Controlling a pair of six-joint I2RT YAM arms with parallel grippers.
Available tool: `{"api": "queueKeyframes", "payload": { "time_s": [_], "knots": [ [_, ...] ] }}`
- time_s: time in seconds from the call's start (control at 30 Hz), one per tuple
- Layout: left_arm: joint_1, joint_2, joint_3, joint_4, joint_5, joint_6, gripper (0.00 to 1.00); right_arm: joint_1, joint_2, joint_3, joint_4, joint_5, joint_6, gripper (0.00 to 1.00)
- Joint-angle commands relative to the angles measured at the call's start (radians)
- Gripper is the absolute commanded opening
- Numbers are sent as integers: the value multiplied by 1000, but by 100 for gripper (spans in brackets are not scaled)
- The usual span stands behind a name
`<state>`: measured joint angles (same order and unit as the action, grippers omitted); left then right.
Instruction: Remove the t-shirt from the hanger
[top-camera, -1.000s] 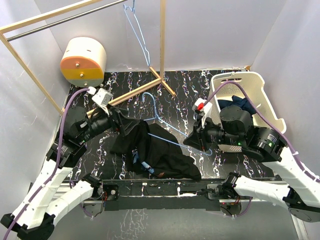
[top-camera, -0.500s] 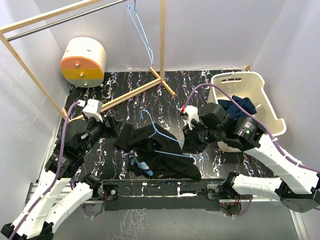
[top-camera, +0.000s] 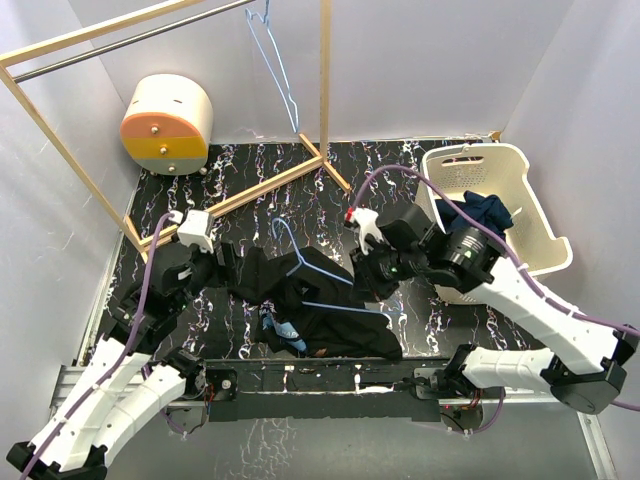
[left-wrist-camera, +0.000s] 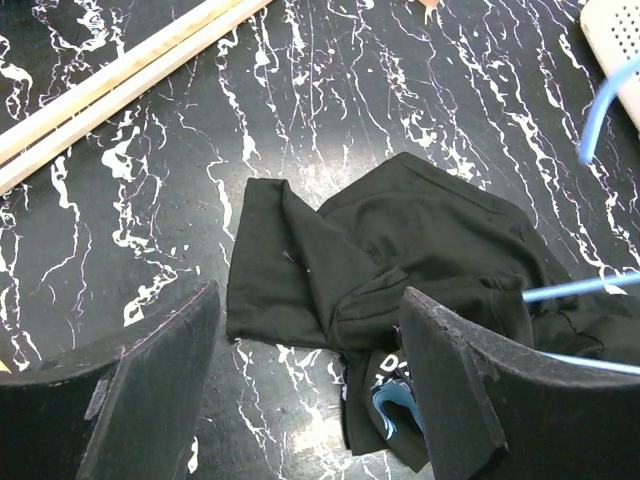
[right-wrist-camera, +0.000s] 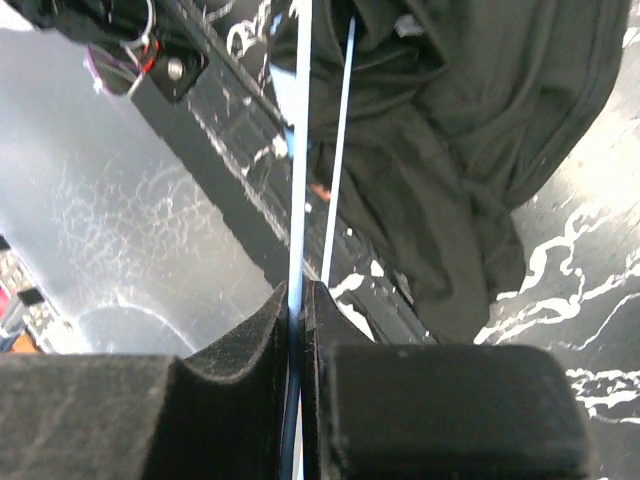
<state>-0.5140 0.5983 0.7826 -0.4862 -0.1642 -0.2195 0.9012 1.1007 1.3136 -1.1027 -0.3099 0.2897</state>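
Note:
The black t-shirt (top-camera: 335, 315) lies crumpled on the marbled table, with its sleeve spread toward the left (left-wrist-camera: 290, 260). The thin blue hanger (top-camera: 300, 262) rises out of the t-shirt, its hook pointing up and its lower wires still inside the cloth (left-wrist-camera: 585, 288). My right gripper (top-camera: 372, 288) is shut on one hanger wire (right-wrist-camera: 301, 150), which runs up between the pressed fingers (right-wrist-camera: 297, 300), and the t-shirt (right-wrist-camera: 470, 140) hangs just beyond. My left gripper (left-wrist-camera: 310, 320) hovers open over the shirt's left edge (top-camera: 232, 268) and holds nothing.
A white laundry basket (top-camera: 525, 175) with dark clothes stands at the right. The wooden rack's post (top-camera: 325, 90) and its base bars (left-wrist-camera: 110, 75) cross the back left. A second blue hanger (top-camera: 280, 70) hangs from the rail. An orange-and-cream drum (top-camera: 167, 122) sits at the back left.
My right gripper has moved left with the hanger, bringing the hook lower and nearer the shirt's middle. My left arm has drawn back toward the near left, still open.

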Motion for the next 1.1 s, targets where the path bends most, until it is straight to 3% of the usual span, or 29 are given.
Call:
{"api": "queueKeyframes", "payload": {
  "time_s": [0.0,0.23,0.47,0.63,0.87,1.07],
  "knots": [
    [1,-37,-8,-13,-54,-19,71,-1,60,143,230,87,35,8],
    [2,-86,-69,16,-121,-67,71,-1,113,194,453,193,32,8],
    [0,-79,-70,11,-134,-72,71,0,190,94,159,82,3,8],
    [1,-76,-70,10,-126,-70,71,4,-8,-41,51,67,59,8],
    [0,-77,-72,11,-121,-72,71,5,-136,81,-122,85,100,8],
    [1,-84,-74,7,-123,-78,71,5,-127,229,-120,230,94,8]
  ]
}}
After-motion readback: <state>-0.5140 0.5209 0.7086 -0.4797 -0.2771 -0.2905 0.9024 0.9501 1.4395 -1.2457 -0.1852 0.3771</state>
